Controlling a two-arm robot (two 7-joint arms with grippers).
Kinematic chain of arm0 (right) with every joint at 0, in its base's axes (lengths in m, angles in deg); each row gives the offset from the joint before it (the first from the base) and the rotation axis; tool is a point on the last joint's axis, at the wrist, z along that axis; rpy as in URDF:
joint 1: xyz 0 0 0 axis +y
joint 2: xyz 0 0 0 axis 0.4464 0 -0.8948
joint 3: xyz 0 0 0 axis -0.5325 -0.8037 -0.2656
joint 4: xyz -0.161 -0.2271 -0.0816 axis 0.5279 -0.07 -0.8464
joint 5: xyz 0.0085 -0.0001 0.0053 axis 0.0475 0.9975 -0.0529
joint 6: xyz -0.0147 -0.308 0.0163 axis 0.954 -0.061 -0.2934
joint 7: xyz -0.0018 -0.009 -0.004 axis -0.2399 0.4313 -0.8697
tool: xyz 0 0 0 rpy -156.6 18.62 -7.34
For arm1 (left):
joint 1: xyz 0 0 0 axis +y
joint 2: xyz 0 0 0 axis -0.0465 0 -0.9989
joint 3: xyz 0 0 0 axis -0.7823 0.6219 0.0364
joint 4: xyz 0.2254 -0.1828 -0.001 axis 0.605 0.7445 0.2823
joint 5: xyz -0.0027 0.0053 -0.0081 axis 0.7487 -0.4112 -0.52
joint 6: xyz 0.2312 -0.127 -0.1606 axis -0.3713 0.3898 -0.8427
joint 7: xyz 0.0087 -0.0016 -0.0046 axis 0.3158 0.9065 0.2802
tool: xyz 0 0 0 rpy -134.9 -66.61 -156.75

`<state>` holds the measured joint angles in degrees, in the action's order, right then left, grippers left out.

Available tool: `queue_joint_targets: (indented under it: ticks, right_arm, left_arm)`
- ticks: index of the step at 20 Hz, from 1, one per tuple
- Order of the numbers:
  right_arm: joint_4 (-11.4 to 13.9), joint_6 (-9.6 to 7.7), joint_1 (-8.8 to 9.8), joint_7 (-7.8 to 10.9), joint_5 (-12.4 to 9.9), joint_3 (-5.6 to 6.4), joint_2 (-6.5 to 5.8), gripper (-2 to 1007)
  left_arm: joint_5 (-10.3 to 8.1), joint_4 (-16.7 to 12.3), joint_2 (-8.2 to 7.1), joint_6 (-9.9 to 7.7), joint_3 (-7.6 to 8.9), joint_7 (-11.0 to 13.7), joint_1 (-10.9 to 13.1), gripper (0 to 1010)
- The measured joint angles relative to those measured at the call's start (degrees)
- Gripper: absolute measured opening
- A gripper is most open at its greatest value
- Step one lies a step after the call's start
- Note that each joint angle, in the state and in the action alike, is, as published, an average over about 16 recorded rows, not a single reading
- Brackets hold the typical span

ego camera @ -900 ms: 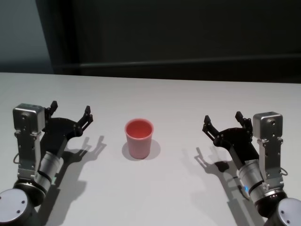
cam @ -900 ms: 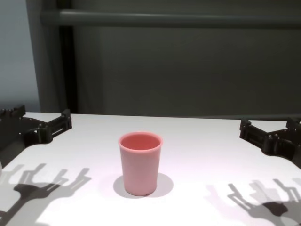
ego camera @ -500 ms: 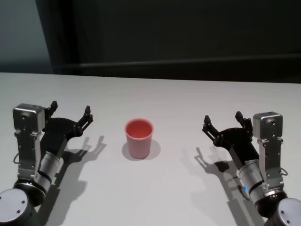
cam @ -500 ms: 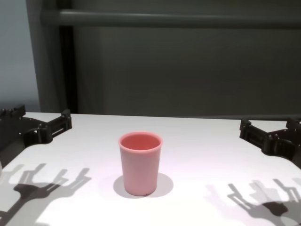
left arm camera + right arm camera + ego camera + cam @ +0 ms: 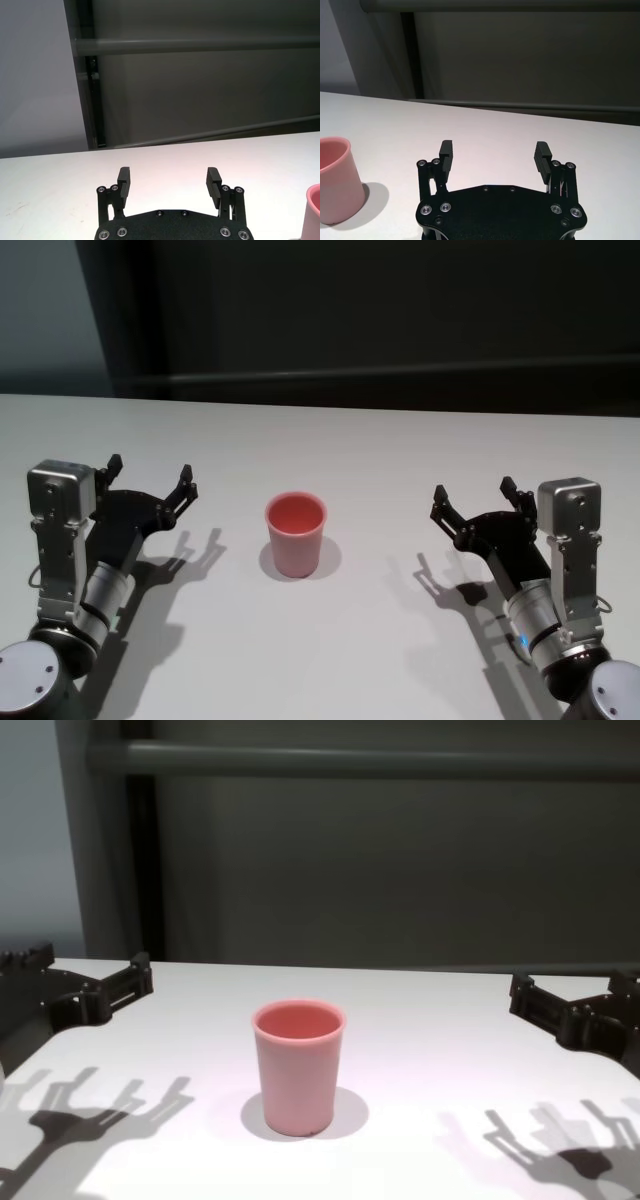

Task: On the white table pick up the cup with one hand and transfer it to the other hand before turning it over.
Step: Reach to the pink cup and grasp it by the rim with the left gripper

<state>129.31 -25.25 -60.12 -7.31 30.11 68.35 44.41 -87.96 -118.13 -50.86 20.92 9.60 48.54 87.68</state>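
Dark grey wall panels with a horizontal rail [image 5: 400, 760] run behind the white bench [image 5: 380, 450], so that's your backdrop, operator. Your pink cup [image 5: 296, 534] stands upright, rim up, roughly in the middle of the bench, resting on its base with a soft shadow around it. Nothing is touching it.

Your left end effector [image 5: 150, 483] sits off to the cup's left, hovering just above the bench, fingers spread wide with nothing between them. It's well apart from the cup, pointing forward and a bit inward. From the left wrist view you only catch the cup's rim and wall [image 5: 313, 210] at the frame's edge, off to the side of the spread fingers [image 5: 124, 181], not between them.

Your right end effector [image 5: 474, 497] mirrors that on the other side: also spread wide, holding nothing, well apart from the cup. There's a blue light [image 5: 523, 642] on that arm's wrist. In the right wrist view the cup [image 5: 336, 179] stands clear to one side of the black fingers [image 5: 445, 153], again outside the gap.

So you've got the cup standing between the two end effectors, about midway, both of them low and casting forked shadows on the bench.
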Motion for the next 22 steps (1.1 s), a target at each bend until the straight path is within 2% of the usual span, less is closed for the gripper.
queue_joint_targets:
  ticks: [22]
  right_arm:
    - [0.0,0.0,0.0,0.0,0.0,0.0,0.0,1002]
  left_arm:
    - [0.0,0.0,0.0,0.0,0.0,0.0,0.0,1001]
